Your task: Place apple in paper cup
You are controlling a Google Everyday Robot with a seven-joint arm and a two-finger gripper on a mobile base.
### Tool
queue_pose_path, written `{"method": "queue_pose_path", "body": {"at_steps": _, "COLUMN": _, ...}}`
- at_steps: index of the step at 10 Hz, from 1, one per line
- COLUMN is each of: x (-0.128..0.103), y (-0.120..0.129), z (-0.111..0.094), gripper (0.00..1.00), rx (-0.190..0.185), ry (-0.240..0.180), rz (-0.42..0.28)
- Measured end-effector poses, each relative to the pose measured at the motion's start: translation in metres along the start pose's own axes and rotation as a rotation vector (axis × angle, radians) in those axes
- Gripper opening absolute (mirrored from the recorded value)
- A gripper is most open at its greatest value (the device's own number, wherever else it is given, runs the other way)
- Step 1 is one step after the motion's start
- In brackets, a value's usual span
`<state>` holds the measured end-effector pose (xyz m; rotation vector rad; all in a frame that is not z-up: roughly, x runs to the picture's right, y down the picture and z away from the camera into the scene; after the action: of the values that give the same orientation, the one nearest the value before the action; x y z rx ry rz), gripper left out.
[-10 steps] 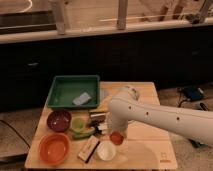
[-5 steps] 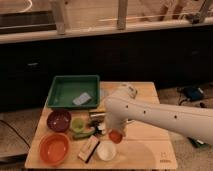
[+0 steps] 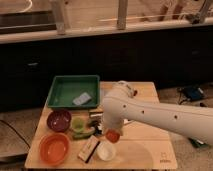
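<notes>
your gripper (image 3: pixel 111 131) hangs low over the table (image 3: pixel 145 150), and the apple (image 3: pixel 112 136) sits right at its tip — it looks pinched in the jaws, though the arm hides most of that. the cup (image 3: pixel 106 150) waits just below and beside it, mouth up, so you're lined up for a short drop.

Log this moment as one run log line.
stage: carrying | hand: above table, near apple | apple: just up-right of paper cup | cup: no apple inside
</notes>
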<state>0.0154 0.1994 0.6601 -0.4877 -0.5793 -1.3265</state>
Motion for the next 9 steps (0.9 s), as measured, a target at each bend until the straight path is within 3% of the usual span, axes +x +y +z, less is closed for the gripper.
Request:
{"method": "queue_pose_path", "body": {"at_steps": 3, "x": -0.013, "y": -0.014, "z": -0.006, "gripper": 0.02, "rx": 0.013, "ry": -0.026, "rz": -0.037}}
{"method": "queue_pose_path", "body": {"at_steps": 9, "x": -0.022, "y": -0.022, "z": -0.009, "gripper": 0.58, "rx": 0.014, "ry": -0.067, "rz": -0.08}}
